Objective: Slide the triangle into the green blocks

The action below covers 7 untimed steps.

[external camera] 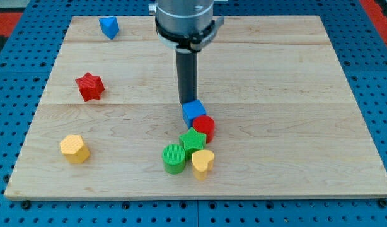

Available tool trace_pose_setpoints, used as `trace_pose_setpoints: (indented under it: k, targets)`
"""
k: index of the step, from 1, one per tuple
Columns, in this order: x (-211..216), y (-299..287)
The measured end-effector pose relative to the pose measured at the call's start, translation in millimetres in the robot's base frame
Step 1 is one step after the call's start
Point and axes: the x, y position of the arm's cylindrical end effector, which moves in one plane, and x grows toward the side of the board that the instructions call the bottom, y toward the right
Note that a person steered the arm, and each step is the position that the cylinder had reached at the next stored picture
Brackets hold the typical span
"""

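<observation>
A blue triangle [109, 26] lies at the view's top left of the wooden board [294, 94]. A green star [193, 140] and a green cylinder [174, 157] sit low in the middle, touching each other. A blue cube [193, 111], a red cylinder [204, 126] and a yellow heart [203, 162] crowd the green blocks. My tip [186, 102] rests just above the blue cube, touching its upper edge, far to the right of and below the triangle.
A red star [89, 86] lies at the left middle. A yellow hexagon [75, 149] lies at the lower left. The board sits on a blue perforated surface [17, 75].
</observation>
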Motion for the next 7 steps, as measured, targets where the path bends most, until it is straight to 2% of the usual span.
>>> trace_pose_setpoints:
  k: [1, 2, 4, 5, 6, 7]
  targets:
    - [-34.2, -5.1]
    - [-113.5, -9.2]
    - [-252.7, -81.9]
    - [-260.5, -132.6]
    - [-260.7, -209.0]
    - [-231.0, -196.3]
